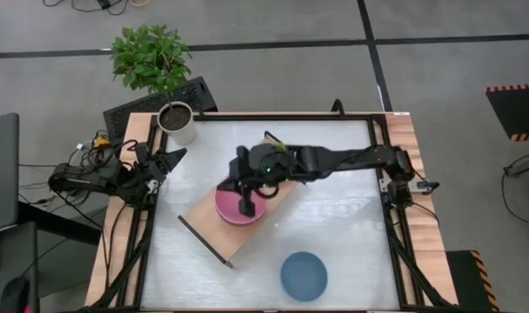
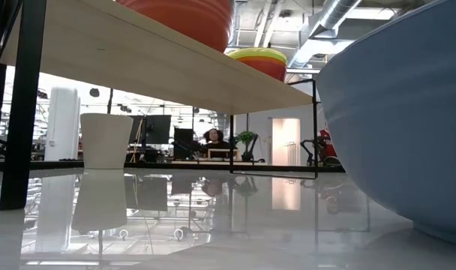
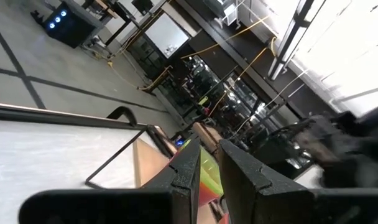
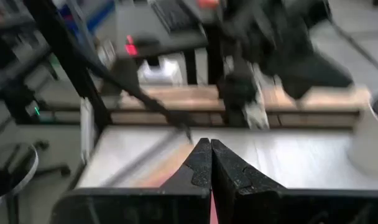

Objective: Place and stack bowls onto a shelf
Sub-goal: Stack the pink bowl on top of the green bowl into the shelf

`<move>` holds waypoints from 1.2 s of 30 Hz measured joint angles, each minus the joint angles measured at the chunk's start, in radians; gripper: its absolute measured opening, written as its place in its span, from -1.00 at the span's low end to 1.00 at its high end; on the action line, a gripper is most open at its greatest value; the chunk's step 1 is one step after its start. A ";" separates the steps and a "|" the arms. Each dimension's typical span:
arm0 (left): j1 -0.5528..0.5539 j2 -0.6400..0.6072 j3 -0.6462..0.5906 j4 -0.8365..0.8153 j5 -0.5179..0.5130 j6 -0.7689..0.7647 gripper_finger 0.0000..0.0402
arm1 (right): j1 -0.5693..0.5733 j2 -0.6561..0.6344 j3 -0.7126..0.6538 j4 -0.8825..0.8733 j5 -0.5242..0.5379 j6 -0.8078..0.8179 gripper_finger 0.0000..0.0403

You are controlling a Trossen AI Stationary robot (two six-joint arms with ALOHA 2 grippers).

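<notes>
The wooden shelf [image 1: 204, 224] lies slantwise mid-table. A pink bowl [image 1: 230, 209] sits on its near-left part. In the low view it shows as a reddish bowl [image 2: 183, 19] on the board [image 2: 138, 56], with a yellow-green bowl stacked in a red one [image 2: 258, 58] farther along. A blue bowl [image 1: 304, 275] [image 2: 393, 112] rests on the table near the front edge. My right gripper [image 1: 247, 207] [image 4: 209, 146] is shut and points mostly sideways over the pink bowl. My left gripper [image 1: 173, 157] [image 3: 209, 155] waits at the table's left edge, its fingers a narrow gap apart. My right gripper is held with shut fingers over the inside of the pink bowl [image 1: 238, 213]. I cannot tell whether the fingertips touch it. The bowl sits upright on the shelf.
A white plant pot [image 1: 177, 122] [image 2: 104, 140] stands at the table's far-left corner, close to my left gripper. The right arm [image 1: 343, 161] stretches across the shelf's far end. Open table lies around the blue bowl and on the far right.
</notes>
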 joint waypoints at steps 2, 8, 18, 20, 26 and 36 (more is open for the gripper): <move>0.000 0.000 0.000 -0.010 -0.002 -0.005 -0.79 | 0.016 0.021 0.007 0.043 0.000 -0.002 -0.90; 0.000 0.000 0.000 -0.017 -0.002 -0.019 -0.79 | 0.038 0.073 0.002 0.046 -0.001 -0.003 -0.91; 0.000 0.000 0.000 -0.036 -0.002 -0.045 -0.79 | 0.043 0.110 0.003 0.069 -0.043 0.021 -0.91; 0.000 0.000 0.000 -0.036 -0.002 -0.045 -0.79 | 0.042 0.099 0.004 0.069 -0.043 0.019 -0.91; 0.000 0.000 0.000 -0.037 -0.002 -0.045 -0.79 | 0.032 0.090 0.005 0.056 -0.048 0.019 -0.91; 0.000 0.000 0.000 -0.037 -0.001 -0.045 -0.79 | 0.015 0.091 0.005 -0.017 -0.049 0.024 -0.91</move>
